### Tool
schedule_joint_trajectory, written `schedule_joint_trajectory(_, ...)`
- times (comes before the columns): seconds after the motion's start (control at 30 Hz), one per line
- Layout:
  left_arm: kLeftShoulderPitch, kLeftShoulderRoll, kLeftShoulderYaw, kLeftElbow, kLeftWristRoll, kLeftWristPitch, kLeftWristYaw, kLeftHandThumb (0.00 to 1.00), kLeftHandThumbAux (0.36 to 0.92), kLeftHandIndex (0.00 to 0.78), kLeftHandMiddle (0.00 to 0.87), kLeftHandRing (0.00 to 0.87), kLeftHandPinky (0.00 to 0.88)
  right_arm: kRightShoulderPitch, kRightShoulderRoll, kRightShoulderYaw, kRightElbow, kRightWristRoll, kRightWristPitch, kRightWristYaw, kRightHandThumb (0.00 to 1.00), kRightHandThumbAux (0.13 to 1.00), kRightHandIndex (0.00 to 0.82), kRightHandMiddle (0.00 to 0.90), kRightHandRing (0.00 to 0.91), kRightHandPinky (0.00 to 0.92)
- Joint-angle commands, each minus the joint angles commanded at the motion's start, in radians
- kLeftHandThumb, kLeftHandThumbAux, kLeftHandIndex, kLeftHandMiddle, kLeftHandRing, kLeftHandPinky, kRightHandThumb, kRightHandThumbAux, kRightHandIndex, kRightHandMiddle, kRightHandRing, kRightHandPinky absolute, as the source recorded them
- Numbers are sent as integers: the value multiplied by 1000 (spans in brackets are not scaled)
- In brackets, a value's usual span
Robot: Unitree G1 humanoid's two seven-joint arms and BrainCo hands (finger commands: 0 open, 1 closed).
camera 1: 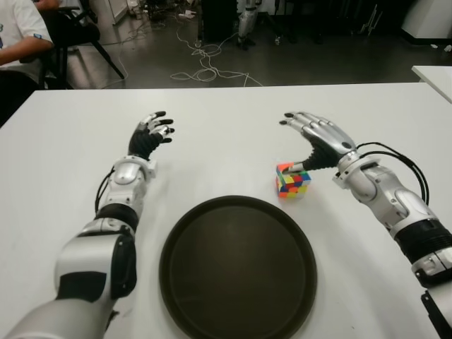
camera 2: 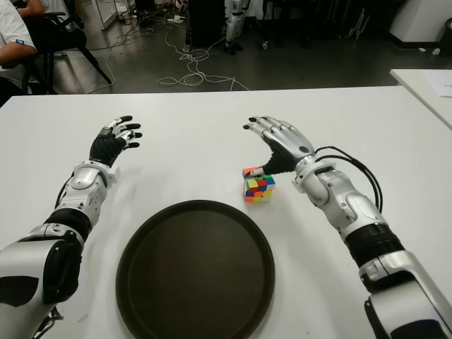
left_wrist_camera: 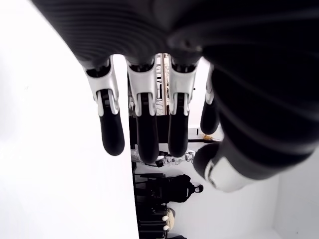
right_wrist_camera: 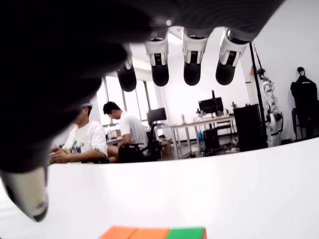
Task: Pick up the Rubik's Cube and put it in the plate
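Rubik's Cube sits on the white table, just beyond the far right rim of the dark round plate and not in it. From my seat I see its orange, green, blue, yellow and red tiles facing up and toward the head camera. My right hand hovers over and just behind the cube, fingers stretched out and spread, thumb angled down so its tip shows at the cube's top edge; I cannot tell whether it actually touches. Nothing is gripped: the right wrist view shows the fingertips fanned in open air with the cube's orange and green top at the lower edge. My left hand shows well to the left of the cube, beyond the plate's left side, fingers loosely extended and holding nothing. A seated person is at the far left.
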Motion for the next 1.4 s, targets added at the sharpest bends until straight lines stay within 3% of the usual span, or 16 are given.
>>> schedule_joint_trajectory(0.47,0,1,-10,-2,7,-4,12,516,738,202,286,290,315,26,3,3,51,-7,-28,-39,0,643,0,0,17,67)
schedule_joint_trajectory(0.77,1,-1,-10,-1,7,-3,19,514,738,196,283,287,323,36,11,15,102,-10,-54,-76,0,645,0,6,48,116)
schedule_joint_trajectory(1.4,-3,-1,-15,-1,13,0,32,526,741,200,280,285,322,52,20,46,154,-28,-19,-93,0,685,0,0,35,127)
